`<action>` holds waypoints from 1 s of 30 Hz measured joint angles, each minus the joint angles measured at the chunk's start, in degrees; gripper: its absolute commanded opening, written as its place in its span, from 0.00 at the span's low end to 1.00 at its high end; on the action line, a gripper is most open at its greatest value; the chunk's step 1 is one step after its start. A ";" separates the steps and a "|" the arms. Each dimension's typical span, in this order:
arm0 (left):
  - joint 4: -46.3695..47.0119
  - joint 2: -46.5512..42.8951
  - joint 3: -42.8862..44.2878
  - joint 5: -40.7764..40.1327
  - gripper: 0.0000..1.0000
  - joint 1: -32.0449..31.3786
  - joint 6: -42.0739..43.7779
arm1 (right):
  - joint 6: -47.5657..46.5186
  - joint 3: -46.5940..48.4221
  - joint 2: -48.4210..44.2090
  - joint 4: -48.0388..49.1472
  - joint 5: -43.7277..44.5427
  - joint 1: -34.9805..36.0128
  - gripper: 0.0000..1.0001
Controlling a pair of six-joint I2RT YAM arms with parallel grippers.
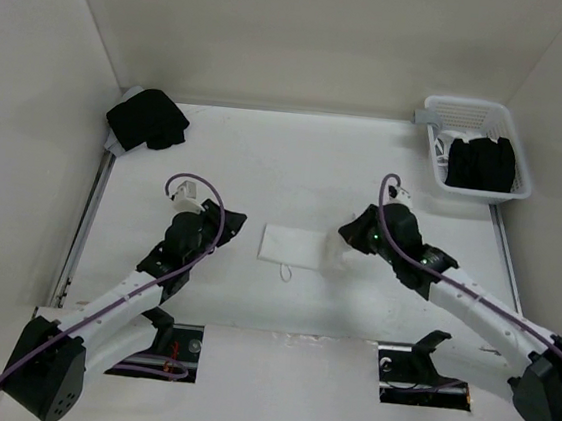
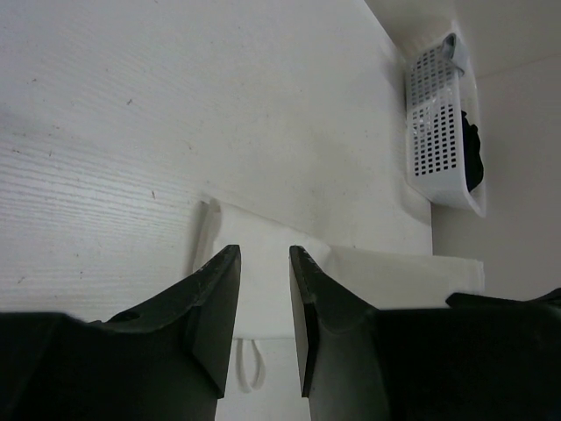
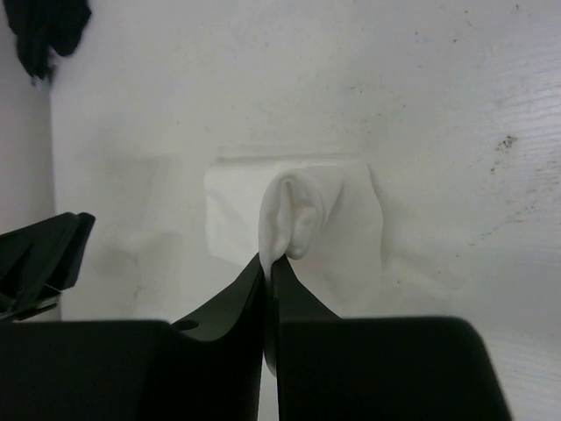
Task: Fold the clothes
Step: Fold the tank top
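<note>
The white camisole (image 1: 292,245) is lying near the middle of the table (image 1: 306,163), gathered into a small flat rectangle, with one narrow strap loop (image 1: 286,269) trailing off its near edge. The fabric is being judged thin, very light and limp. It is likely to sag and slide on the smooth tabletop rather than hold a crease. It is therefore best taken at an edge or corner, through all layers, and not by the strap. Such a hold is being shown at its right edge, where a raised pleat of cloth is being pinched between the closed jaws of the right gripper (image 3: 267,263). The left gripper (image 2: 263,253) is being held just beside the left edge, its jaws standing partly apart with nothing between them. It is not touching the cloth.

Open tabletop is being left on every side of the camisole, most of it toward the far wall. The black garment (image 1: 147,118) in the far left corner and the white lattice basket (image 1: 427,113) of black clothes (image 1: 480,163) in the far right corner are lying well apart from the work. The tightest room is being judged to be between the two grippers, which are facing each other across the small fold.
</note>
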 measured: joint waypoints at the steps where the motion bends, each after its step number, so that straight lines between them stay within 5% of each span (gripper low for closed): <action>1: -0.02 0.00 0.00 0.07 0.28 -0.07 -0.02 | -0.15 1.88 2.19 -1.38 1.07 1.42 0.08; 13: -0.28 -2.38 -0.02 4.79 0.29 2.69 -0.15 | 3.26 26.95 27.56 -13.44 8.66 14.19 0.10; 22: 0.37 -3.54 -0.07 9.35 0.29 8.26 -0.50 | 9.55 34.73 42.93 -13.07 8.90 19.10 0.40; 27: 1.42 -3.15 -0.09 9.62 0.29 8.00 -0.90 | 10.78 33.46 41.24 -8.72 7.74 20.09 0.39; 30: 2.25 -1.18 -0.02 9.38 0.29 7.04 -0.90 | 10.08 28.00 34.21 -5.38 7.93 19.71 0.21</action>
